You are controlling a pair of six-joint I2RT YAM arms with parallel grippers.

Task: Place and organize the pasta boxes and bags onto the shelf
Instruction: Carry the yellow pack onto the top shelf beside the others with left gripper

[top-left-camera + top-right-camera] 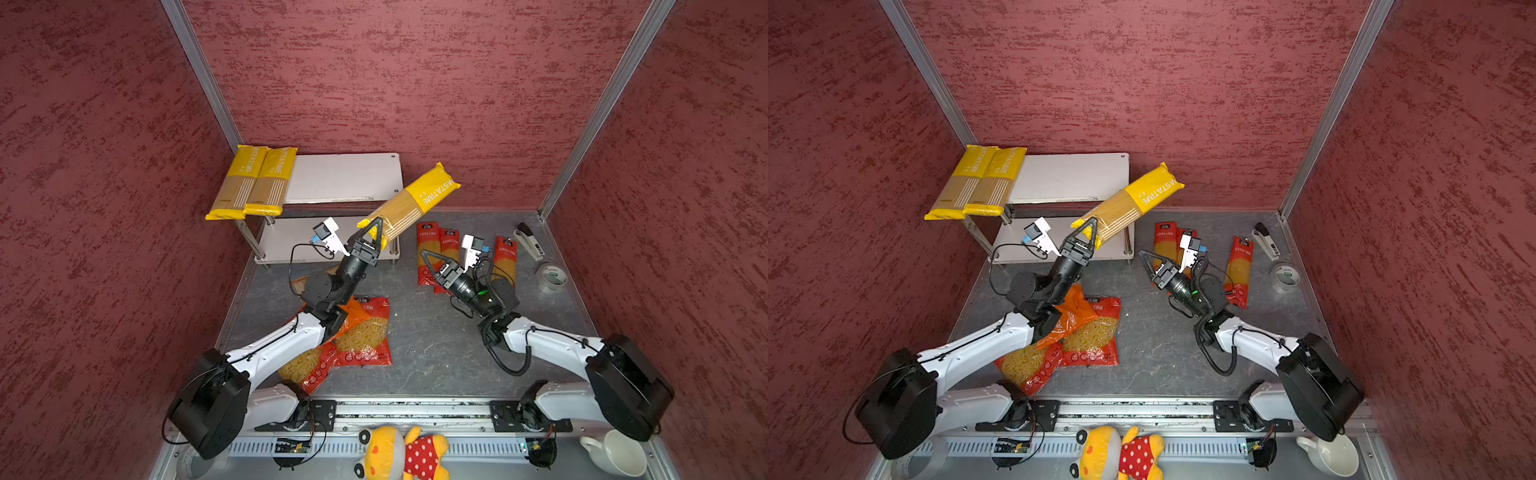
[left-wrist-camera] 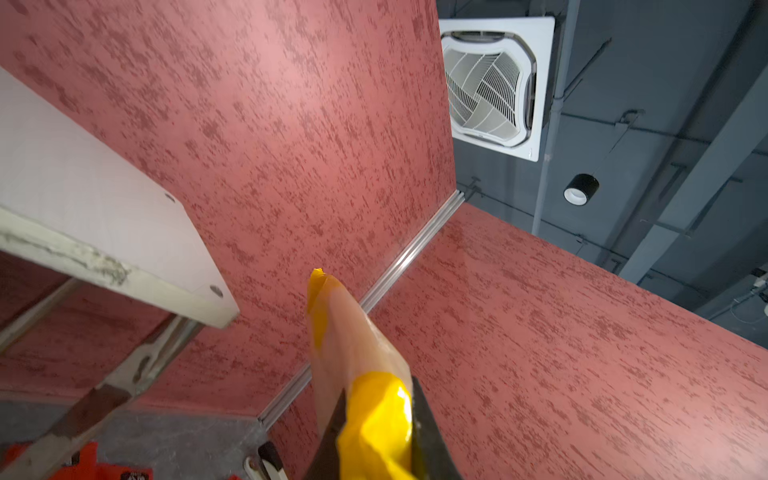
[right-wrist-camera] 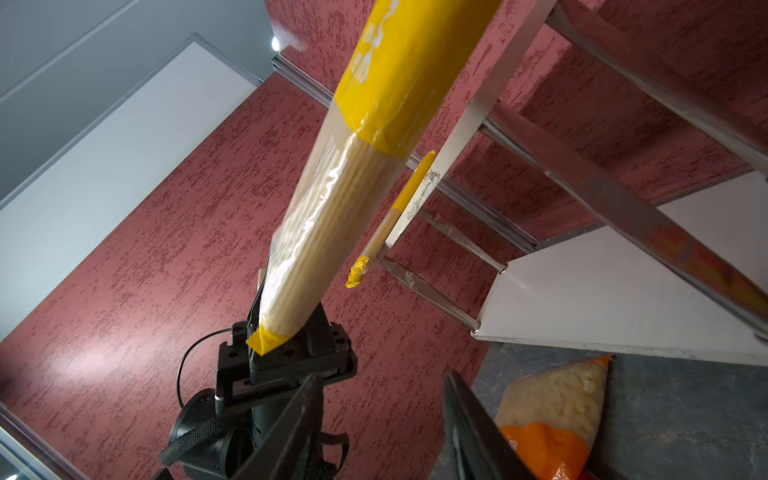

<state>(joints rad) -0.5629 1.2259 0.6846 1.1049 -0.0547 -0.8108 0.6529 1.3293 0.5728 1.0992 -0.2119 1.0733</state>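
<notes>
Yellow pack (image 1: 409, 203) is up in the air. It is tipped, with its far end high by the right end of the shelf (image 1: 291, 239). It is not lying on the shelf. The left gripper (image 1: 373, 227) is clenched tight on its low end.

Two more yellow packs (image 1: 251, 183) lie side by side on the left end of the top board (image 1: 345, 174). Their near ends stick out over the edge.

The right gripper (image 1: 436, 259) has its fingers spread apart and holds nothing. It hangs over two red packs (image 1: 428, 245) that lie side by side on the table (image 1: 436, 353). A third red pack (image 1: 505, 257) lies a bit apart from them. Three bags (image 1: 368, 332) lie on the table, partly under the left arm (image 1: 282, 345).
</notes>
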